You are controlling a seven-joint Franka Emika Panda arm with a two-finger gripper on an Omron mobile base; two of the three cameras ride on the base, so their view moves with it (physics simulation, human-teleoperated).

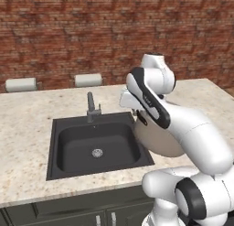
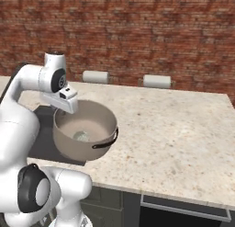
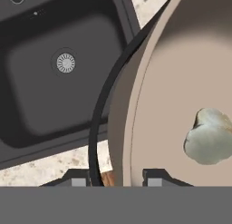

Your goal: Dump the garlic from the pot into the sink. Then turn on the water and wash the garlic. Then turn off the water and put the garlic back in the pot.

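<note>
The gripper point(image 3: 113, 180) is clamped on the rim of the pot point(image 2: 85, 129), beside its dark handle point(image 3: 102, 123), holding it lifted over the right edge of the sink point(image 1: 64, 152). The garlic point(image 3: 209, 136) lies on the pot's pale floor. Further off, the silver drain point(image 1: 97, 152) and the faucet point(image 1: 92, 107) stand apart from the pot.

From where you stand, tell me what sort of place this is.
A kitchen, most likely: a speckled stone counter over dark cabinet fronts, a dark recessed sink with a short grey faucet, and a red brick wall behind. A pot with garlic in it fits that.
</note>
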